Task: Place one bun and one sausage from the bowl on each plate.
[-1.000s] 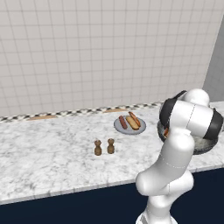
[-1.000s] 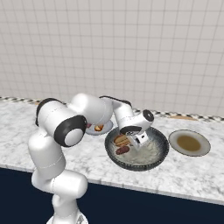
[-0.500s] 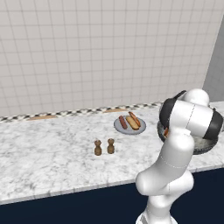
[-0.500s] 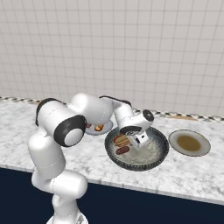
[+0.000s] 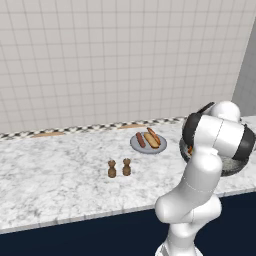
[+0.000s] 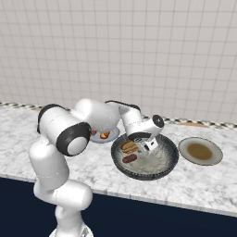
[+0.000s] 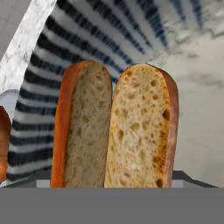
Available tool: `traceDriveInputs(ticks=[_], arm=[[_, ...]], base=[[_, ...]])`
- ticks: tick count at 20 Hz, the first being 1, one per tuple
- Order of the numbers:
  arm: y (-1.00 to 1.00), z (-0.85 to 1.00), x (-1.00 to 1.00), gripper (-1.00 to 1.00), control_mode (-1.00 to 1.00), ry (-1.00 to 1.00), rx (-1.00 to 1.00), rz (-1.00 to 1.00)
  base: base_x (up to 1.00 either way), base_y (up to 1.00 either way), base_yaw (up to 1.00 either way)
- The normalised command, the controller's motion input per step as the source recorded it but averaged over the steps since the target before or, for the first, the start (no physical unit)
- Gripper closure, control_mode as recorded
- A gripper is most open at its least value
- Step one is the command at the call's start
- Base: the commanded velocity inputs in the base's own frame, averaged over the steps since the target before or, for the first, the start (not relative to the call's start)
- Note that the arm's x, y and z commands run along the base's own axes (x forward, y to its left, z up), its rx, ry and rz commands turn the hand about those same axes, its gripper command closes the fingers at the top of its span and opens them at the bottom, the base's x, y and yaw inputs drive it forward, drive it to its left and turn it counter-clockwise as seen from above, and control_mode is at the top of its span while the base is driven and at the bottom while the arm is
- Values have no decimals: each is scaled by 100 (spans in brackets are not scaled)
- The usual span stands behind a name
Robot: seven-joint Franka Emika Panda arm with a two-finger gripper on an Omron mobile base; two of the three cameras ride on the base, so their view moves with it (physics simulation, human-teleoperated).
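- The gripper is down inside the bowl, right over the bun, which sits in the bowl's left half.
- Can't really tell if the jaws are apart or clamped; the hand view is just the split bun up close, with the fingertips hidden.
- A sausage lies just near of the bun, also in the bowl.
- The bowl sits close to the counter's near edge, so there's not much margin there.
- Right plate is just beside the bowl, brown sauce in its middle.
- Left plate already has a bun and sausage.
- Two shakers stand left of that plate, with open marble around them.
- Compared with a second ago, nothing has visibly moved; the arm is in the same pose.
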Motion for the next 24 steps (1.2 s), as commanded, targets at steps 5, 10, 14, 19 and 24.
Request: traceDriveInputs(ticks=[5,10,14,19,24], arm=[[-27,100,-65,100,-100,-13,-5,4],[-66,53,-99,100,-100,-5,-25,4],[-43,13,-74,100,-100,-2,-48,0],[-50,13,-25,100,-100,0,-47,0],[-65,21,0,100,-100,0,-36,-1]], base=[[0,0,0],[0,0,0],[0,0,0],[0,0,0],[0,0,0]])
